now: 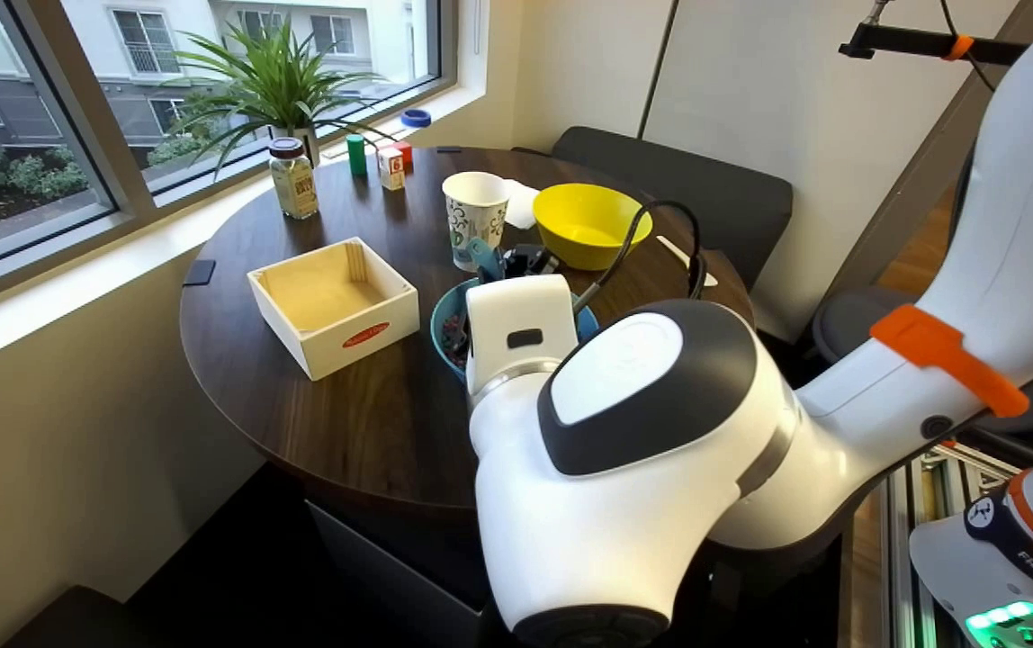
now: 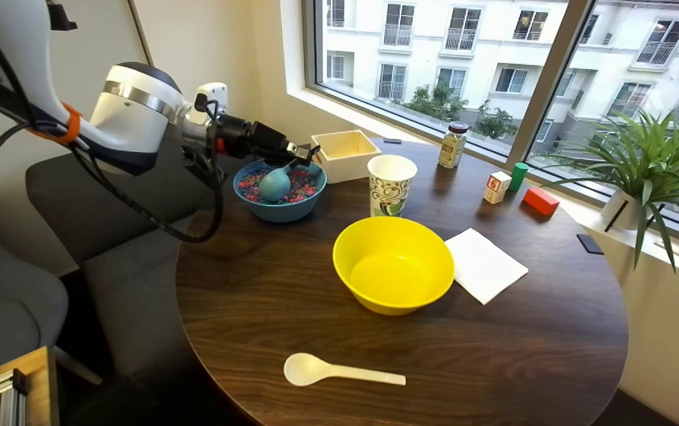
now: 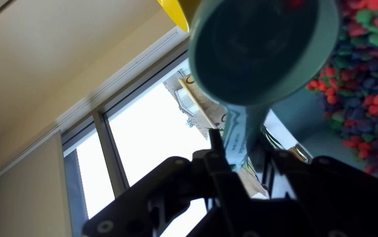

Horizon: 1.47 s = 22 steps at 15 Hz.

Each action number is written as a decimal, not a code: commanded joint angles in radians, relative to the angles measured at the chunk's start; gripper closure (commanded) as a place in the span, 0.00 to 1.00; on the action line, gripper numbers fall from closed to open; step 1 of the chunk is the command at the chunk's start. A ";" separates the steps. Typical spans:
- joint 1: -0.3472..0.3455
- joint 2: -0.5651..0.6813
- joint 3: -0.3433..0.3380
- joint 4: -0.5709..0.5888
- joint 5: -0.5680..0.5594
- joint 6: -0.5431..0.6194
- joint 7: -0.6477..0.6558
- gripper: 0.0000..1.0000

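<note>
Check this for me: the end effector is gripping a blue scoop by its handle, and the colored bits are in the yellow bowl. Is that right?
Not quite: the colored bits are in the blue bowl, not the yellow bowl, as an exterior view shows. The end effector is indeed gripping the blue scoop by its handle.

It's teal on the spoon (image 2: 274, 185) in the black claw (image 2: 300, 155), red, green and blue bits (image 3: 373, 105) speckle the blue bowl (image 2: 281, 212) below the claw, dark swirls curl across the white cup (image 2: 390, 188) near it, and farther off blazes a plain yellow bowl (image 2: 395, 275)!
</note>
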State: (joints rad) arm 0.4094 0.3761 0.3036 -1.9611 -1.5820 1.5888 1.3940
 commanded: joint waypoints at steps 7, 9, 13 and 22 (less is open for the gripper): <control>0.030 0.096 0.009 0.111 -0.026 -0.069 0.060 0.94; 0.032 0.113 0.010 0.118 -0.024 -0.061 0.041 0.94; 0.038 0.142 0.007 0.139 -0.022 -0.076 0.034 0.94; 0.039 0.197 0.007 0.224 0.053 -0.179 0.158 0.94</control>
State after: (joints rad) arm 0.4406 0.5218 0.3071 -1.7880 -1.5729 1.4379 1.4793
